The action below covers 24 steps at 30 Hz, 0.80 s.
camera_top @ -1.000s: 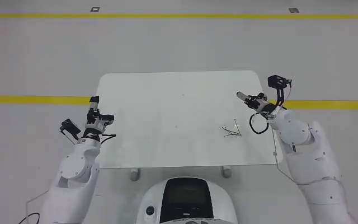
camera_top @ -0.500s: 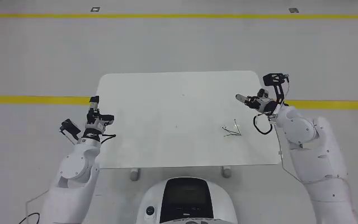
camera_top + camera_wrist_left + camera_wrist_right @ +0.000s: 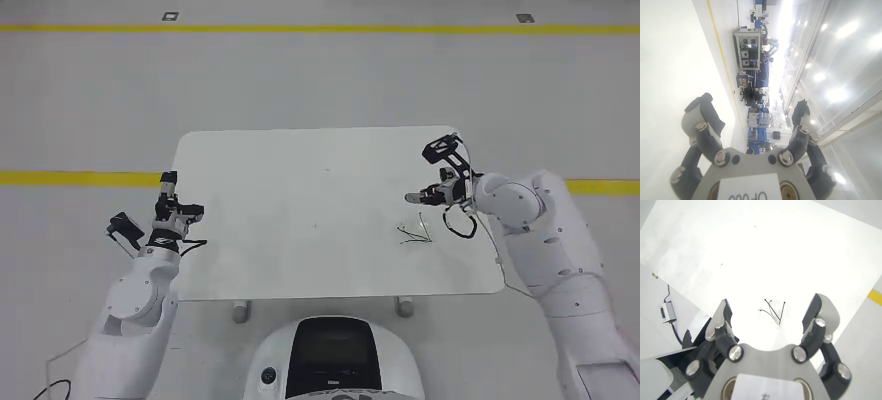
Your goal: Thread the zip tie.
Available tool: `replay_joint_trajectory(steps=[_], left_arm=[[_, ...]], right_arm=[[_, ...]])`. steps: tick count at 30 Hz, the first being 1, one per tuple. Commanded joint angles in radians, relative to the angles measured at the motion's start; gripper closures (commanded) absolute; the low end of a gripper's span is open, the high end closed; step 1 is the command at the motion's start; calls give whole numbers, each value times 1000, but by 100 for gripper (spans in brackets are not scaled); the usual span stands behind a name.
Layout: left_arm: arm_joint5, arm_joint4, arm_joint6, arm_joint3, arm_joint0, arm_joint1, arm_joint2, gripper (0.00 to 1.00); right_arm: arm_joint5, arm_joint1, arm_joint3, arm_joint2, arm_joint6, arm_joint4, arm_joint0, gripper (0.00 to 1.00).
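A: Where are the zip ties (image 3: 774,311)?
B: In a small crossed bunch on the tabletop (image 3: 300,200), near its right edge. The right gripper (image 3: 771,306) hangs over them, fingers wide apart.
A: And the left gripper (image 3: 753,102)?
B: It is over the tabletop's left edge, fingers also apart. The right one should probably pinch a single tie near its head, clear of the tangle.

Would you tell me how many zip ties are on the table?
4, apparently: the zip ties lie in one overlapping cluster on the table, towards its right edge, beside the right hand; overlap could hide another.
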Motion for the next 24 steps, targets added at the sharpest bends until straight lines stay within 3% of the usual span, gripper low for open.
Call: replay_joint_trajectory(steps=[1, 13, 17, 24], left_arm=[[0, 0, 0, 0, 0, 0, 0, 0], [0, 0, 0, 0, 0, 0, 0, 0], [0, 0, 0, 0, 0, 0, 0, 0], [0, 0, 0, 0, 0, 0, 0, 0]], right_arm=[[0, 0, -1, 2, -1, -1, -1, 0], [0, 0, -1, 2, -1, -1, -1, 0], [0, 8, -9, -56, 3, -117, -27, 0], [0, 25, 46, -167, 24, -146, 1, 0]])
